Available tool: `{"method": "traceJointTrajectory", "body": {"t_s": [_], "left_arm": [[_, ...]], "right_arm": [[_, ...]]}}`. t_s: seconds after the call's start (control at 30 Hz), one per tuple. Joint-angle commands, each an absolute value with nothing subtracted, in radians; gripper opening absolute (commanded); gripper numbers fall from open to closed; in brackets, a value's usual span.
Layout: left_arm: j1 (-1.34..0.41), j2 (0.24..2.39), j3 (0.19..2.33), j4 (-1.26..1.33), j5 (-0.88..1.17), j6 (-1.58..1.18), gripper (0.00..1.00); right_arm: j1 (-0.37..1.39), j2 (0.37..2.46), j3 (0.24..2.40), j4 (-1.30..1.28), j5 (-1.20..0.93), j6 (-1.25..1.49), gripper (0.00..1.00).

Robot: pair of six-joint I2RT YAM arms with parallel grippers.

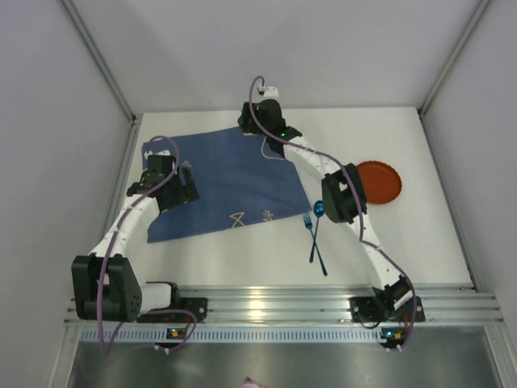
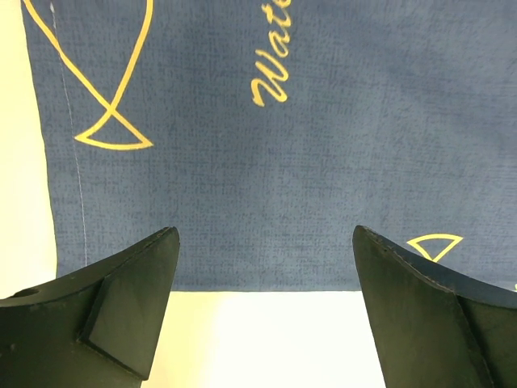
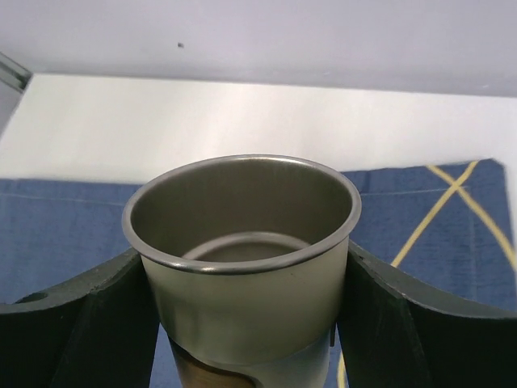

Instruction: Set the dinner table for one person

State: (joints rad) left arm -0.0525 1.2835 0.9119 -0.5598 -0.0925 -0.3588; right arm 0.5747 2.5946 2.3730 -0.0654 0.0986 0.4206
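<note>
Gripping metal cup [image 3: 242, 242] over cloth [image 1: 226, 182] w/ R gripper [image 3: 246, 323], L gripper [image 2: 266, 283] wide open; plate [image 1: 380, 182], fork [image 1: 308, 220], spoon [image 1: 318, 210] not yet set.

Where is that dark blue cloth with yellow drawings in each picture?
Top external: the blue cloth lies left of centre.
Left wrist: the cloth fills the upper picture, its edge between the open left fingers.
Right wrist: the cloth is a blue band behind the metal cup in the right fingers.
Shared landmark: the white dinner table bordering the cloth.
</note>
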Motion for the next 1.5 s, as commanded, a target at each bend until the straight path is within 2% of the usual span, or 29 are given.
{"method": "traceJointTrajectory", "body": {"t_s": [0.0, 0.03, 0.13, 0.17, 0.2, 0.23, 0.3, 0.4, 0.5, 0.67, 0.73, 1.03, 1.17, 1.23, 1.27, 1.3, 1.4, 1.47], "left_arm": [[-0.052, 1.243, 0.899, -0.494, -0.077, -0.337, 0.94], [-0.052, 1.238, 0.897, -0.491, -0.075, -0.334, 0.94], [-0.052, 1.227, 0.899, -0.485, -0.069, -0.325, 0.94], [-0.052, 1.224, 0.899, -0.482, -0.064, -0.319, 0.94], [-0.052, 1.221, 0.897, -0.474, -0.064, -0.316, 0.94], [-0.052, 1.218, 0.897, -0.472, -0.064, -0.310, 0.94], [-0.052, 1.219, 0.900, -0.471, -0.067, -0.307, 0.94], [-0.052, 1.227, 0.914, -0.479, -0.071, -0.305, 0.94], [-0.052, 1.224, 0.913, -0.472, -0.074, -0.308, 0.94], [-0.052, 1.218, 0.900, -0.465, -0.077, -0.313, 0.94], [-0.052, 1.213, 0.894, -0.463, -0.077, -0.319, 0.94], [-0.052, 1.204, 0.911, -0.471, -0.074, -0.327, 0.95], [-0.052, 1.221, 0.945, -0.492, -0.029, -0.330, 0.95], [-0.052, 1.245, 0.979, -0.511, -0.006, -0.334, 0.95], [-0.052, 1.246, 0.986, -0.517, -0.005, -0.336, 0.95], [-0.052, 1.258, 0.992, -0.522, -0.005, -0.339, 0.95], [-0.052, 1.281, 1.000, -0.526, 0.023, -0.345, 0.95], [-0.054, 1.301, 0.994, -0.522, 0.035, -0.347, 0.95]], "right_arm": [[0.635, 2.635, 2.427, 0.074, 0.271, 0.298, 0.00], [0.638, 2.634, 2.427, 0.071, 0.291, 0.301, 0.00], [0.647, 2.619, 2.415, 0.072, 0.370, 0.279, 0.13], [0.663, 2.614, 2.401, 0.090, 0.391, 0.255, 0.40], [0.673, 2.609, 2.390, 0.103, 0.400, 0.212, 0.53], [0.687, 2.602, 2.379, 0.113, 0.406, 0.190, 0.59], [0.702, 2.594, 2.365, 0.121, 0.420, 0.138, 0.79], [0.726, 2.547, 2.297, 0.118, 0.448, 0.107, 0.92], [0.729, 2.458, 2.154, 0.118, 0.459, 0.136, 0.97], [0.729, 2.303, 1.953, 0.112, 0.485, 0.176, 0.96], [0.729, 2.254, 1.913, 0.121, 0.489, 0.183, 1.00], [0.709, 2.096, 1.914, 0.091, 0.483, 0.156, 1.00], [0.661, 2.008, 1.888, -0.104, 0.450, 0.274, 1.00], [0.608, 1.939, 1.853, -0.381, 0.376, 0.395, 1.00], [0.588, 1.913, 1.835, -0.382, 0.358, 0.431, 1.00], [0.574, 1.858, 1.813, -0.528, 0.357, 0.461, 1.00], [0.543, 1.760, 1.662, -0.705, 0.443, 0.583, 1.00], [0.512, 1.663, 1.516, -0.814, 0.410, 0.641, 1.00]]}}
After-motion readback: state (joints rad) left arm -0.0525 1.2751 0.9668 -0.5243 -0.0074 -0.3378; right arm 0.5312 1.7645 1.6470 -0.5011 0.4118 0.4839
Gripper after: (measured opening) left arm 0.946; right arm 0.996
